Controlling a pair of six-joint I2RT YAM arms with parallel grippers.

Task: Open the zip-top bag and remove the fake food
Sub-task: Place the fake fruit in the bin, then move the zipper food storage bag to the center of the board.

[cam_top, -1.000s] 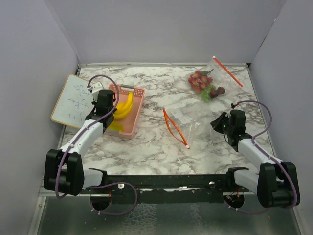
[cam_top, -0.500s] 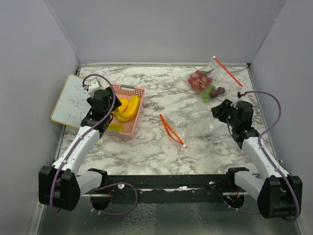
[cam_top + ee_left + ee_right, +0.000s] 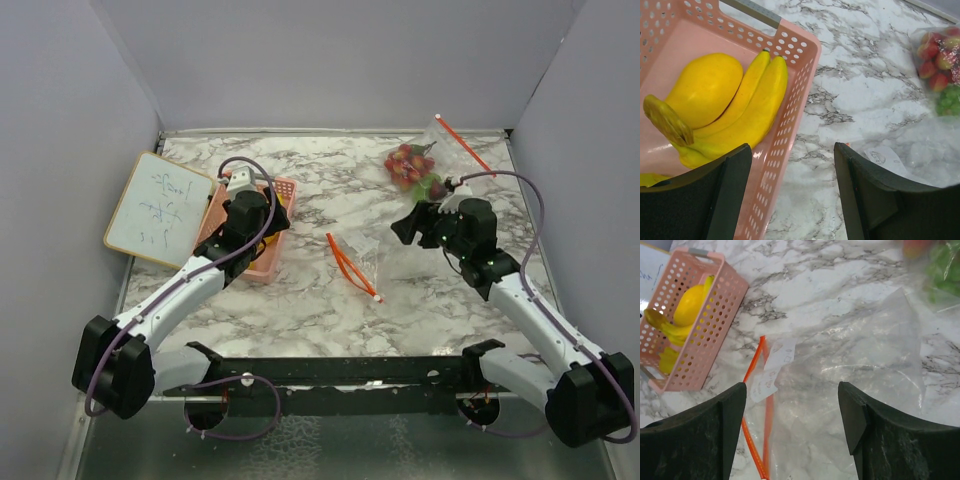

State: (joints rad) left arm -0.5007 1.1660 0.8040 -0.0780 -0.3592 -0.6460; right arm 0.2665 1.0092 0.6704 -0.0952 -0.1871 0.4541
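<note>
Nearest on the marble table (image 3: 300, 300), in the middle, lies an empty zip-top bag (image 3: 368, 255), flat and clear, with its orange zip strip (image 3: 345, 262) along the left edge. The right gripper (image 3: 792, 435) hangs above this bag's right part, its fingers spread wide and released, grasping nothing. Left of the bag, the left gripper (image 3: 792, 200) hangs over the right rim of the pink basket (image 3: 805, 50), also released and empty. Inside the basket rest some of the fake food: yellow bananas (image 3: 755, 110) leaning against a lemon-shaped piece (image 3: 702, 87). A whiteboard (image 3: 155, 205) lies just left of the basket. Farther back on the right sits a second zip-top bag (image 3: 430, 150), with round red-yellow fruit (image 3: 405, 165) and green pieces (image 3: 432, 188) inside; I cannot tell whether its zip is sealed
</note>
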